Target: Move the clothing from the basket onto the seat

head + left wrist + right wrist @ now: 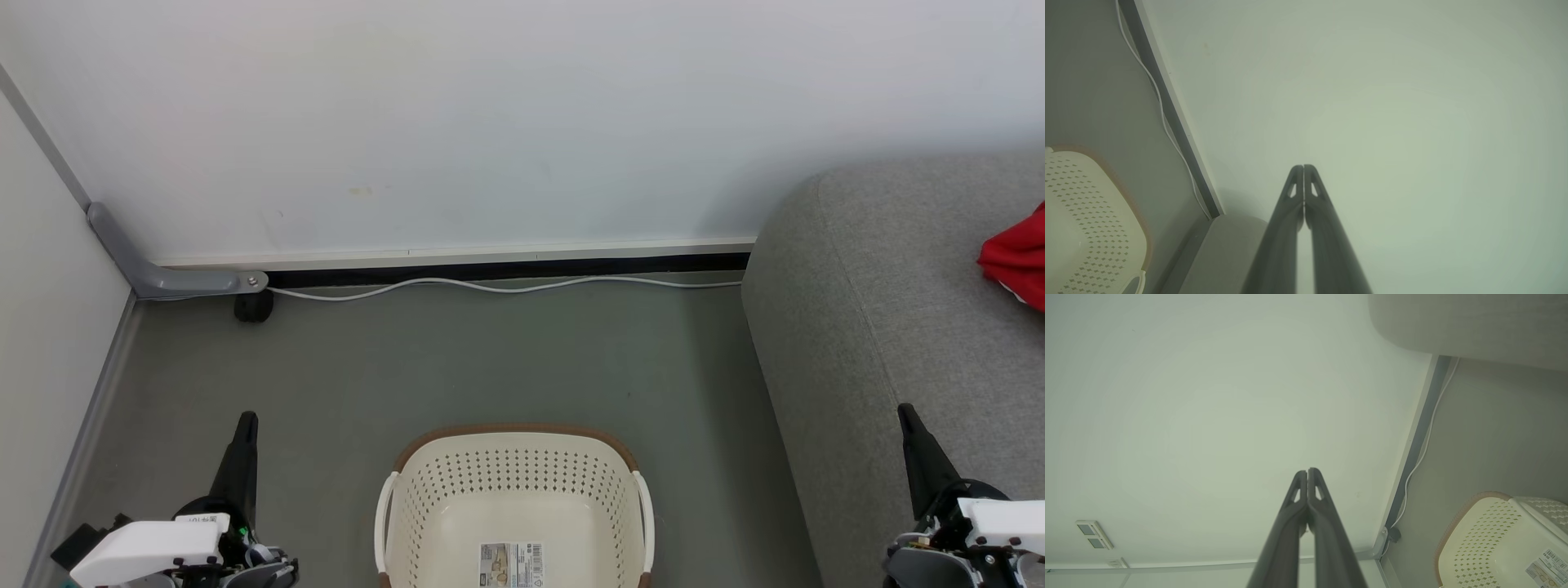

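The cream perforated basket (514, 506) with a brown rim stands on the floor at the bottom centre, with only a label sticker on its bare bottom. A piece of red clothing (1016, 260) lies on the grey seat (882, 327) at the right edge. My left gripper (245, 423) is at the lower left, shut and holding nothing, to the left of the basket. My right gripper (906, 412) is at the lower right, shut and holding nothing, in front of the seat's side. In the wrist views the left gripper (1303, 166) and right gripper (1307, 470) have their fingers pressed together, with the basket (1090, 220) (1502, 543) off to the side.
A white wall (490, 122) runs behind the grey-green floor, with a white cable (506, 286) along its base. A grey bracket with a black caster (253, 304) sits at the left corner, beside a side panel (41, 327). Open floor lies between basket and wall.
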`<state>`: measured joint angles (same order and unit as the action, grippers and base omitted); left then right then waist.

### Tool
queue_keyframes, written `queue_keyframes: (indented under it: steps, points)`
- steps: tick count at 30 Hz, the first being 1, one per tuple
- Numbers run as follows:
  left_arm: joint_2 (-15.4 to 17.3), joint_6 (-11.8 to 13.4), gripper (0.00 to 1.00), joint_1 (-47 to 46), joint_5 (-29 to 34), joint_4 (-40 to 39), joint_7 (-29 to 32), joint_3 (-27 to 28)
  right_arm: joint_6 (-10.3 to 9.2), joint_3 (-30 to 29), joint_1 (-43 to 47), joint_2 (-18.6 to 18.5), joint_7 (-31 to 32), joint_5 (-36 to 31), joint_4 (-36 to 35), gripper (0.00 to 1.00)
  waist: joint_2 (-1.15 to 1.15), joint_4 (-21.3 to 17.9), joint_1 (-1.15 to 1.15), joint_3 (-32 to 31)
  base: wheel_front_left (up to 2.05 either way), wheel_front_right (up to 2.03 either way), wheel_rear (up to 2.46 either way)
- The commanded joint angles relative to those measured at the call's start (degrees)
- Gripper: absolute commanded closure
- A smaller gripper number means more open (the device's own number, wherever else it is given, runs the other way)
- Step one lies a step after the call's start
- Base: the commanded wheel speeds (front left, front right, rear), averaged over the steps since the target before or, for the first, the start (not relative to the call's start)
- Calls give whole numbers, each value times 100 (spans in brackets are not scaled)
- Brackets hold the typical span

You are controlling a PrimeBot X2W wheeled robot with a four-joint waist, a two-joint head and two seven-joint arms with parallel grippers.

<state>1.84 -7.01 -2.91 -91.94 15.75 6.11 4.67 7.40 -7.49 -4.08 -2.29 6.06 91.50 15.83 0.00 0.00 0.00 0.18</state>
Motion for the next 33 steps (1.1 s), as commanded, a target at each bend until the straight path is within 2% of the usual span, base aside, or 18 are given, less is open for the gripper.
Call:
queue_keyframes:
  steps: [1, 33]
  points:
    - [104, -47, 100, -328, -23, -170, 37, 184, 9, 97, -210, -59, 43, 66, -180, 100, 0, 0, 0, 0, 0, 0, 0]
    - [104, -47, 100, -328, -23, -170, 37, 184, 9, 97, -210, -59, 43, 67, -180, 100, 0, 0, 0, 0, 0, 0, 0]
